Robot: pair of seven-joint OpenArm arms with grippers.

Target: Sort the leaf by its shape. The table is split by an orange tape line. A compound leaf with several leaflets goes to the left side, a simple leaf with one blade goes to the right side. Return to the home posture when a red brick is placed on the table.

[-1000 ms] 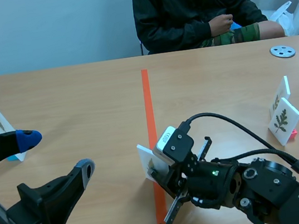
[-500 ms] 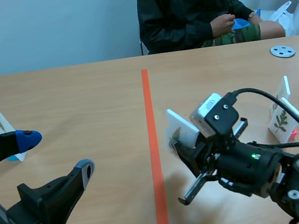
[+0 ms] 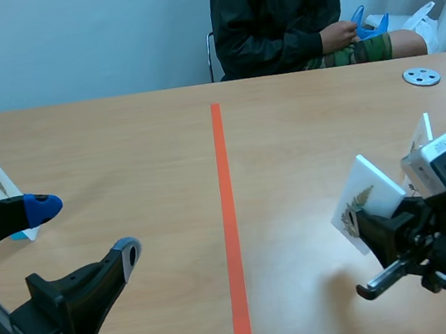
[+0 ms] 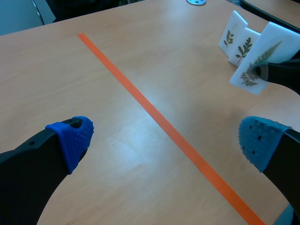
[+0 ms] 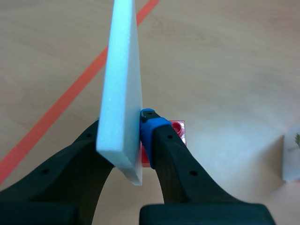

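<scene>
White leaf card [image 3: 368,201], showing a fern-like compound leaf, sits pinched in the right gripper [image 3: 376,226], right of the orange tape line [image 3: 229,216]; the left gripper [image 3: 85,229] is spread. Left wrist: blue pads [image 4: 75,136] wide apart over the tape. Right wrist: fingers [image 5: 173,154] clamp the card edge-on.

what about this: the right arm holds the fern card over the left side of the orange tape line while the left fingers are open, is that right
Not quite. The scene view shows the fern card, clamped in the right gripper, over the right side of the orange tape line, not the left. The left fingers are open, as you said.
</scene>
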